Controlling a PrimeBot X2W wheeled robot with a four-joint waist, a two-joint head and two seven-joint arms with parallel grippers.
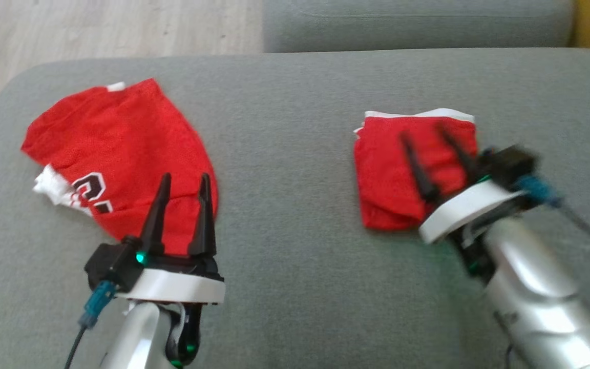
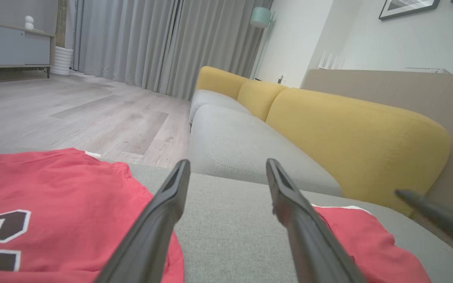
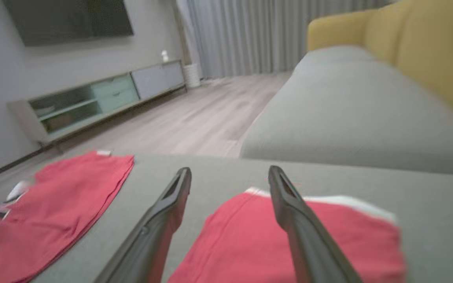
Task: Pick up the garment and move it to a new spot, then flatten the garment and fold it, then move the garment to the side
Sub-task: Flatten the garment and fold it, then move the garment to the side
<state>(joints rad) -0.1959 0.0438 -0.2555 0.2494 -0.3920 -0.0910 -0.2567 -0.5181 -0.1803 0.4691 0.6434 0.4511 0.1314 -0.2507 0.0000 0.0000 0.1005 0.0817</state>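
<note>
Left gripper [image 1: 185, 177]: spread wide, nothing between the fingers. Hovering over the near edge of a loose red garment [image 1: 116, 133], which is unfolded. Dark white-edged lettering and a white trim patch left of the fingertips, most of the cloth ahead and left of the tips.

Right gripper [image 1: 422, 131]: fingers apart too, pinching nothing. Blurred in the head view. Folded red garment [image 1: 387, 174] directly under and ahead of the tips, white edge along its far side just past them. From the right wrist, red cloth between and below both fingers. Contact with the cloth: cannot tell.

Both garments flat on the grey sofa seat [image 1: 295, 128], well apart, bare cushion between the two grippers. Second grey seat cushion [image 2: 230, 145] ahead of the left fingertips, yellow backrest [image 2: 348, 133] ahead and right. Wood floor [image 3: 195, 118] and low TV cabinet [image 3: 92, 98] ahead-left of the right gripper.
</note>
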